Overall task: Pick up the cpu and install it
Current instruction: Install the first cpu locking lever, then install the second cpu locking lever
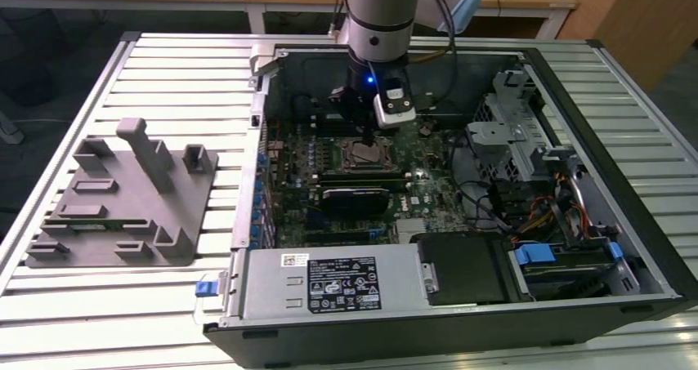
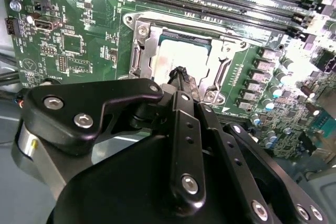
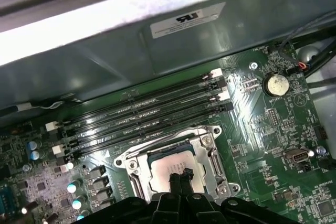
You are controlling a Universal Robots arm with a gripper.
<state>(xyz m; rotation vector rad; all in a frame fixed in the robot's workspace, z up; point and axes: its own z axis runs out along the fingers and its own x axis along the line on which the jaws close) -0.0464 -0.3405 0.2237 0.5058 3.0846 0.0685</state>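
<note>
The cpu lay flat in the socket on the board, near the middle of the open case. The gripper hung right over it, tips together, holding nothing. A good job needs the shiny square chip level in its metal frame.

The cpu is a small flat square chip with a pale silver top. It lies level inside the metal socket frame on the green motherboard, beside the long black memory slots, in both wrist views.
</note>
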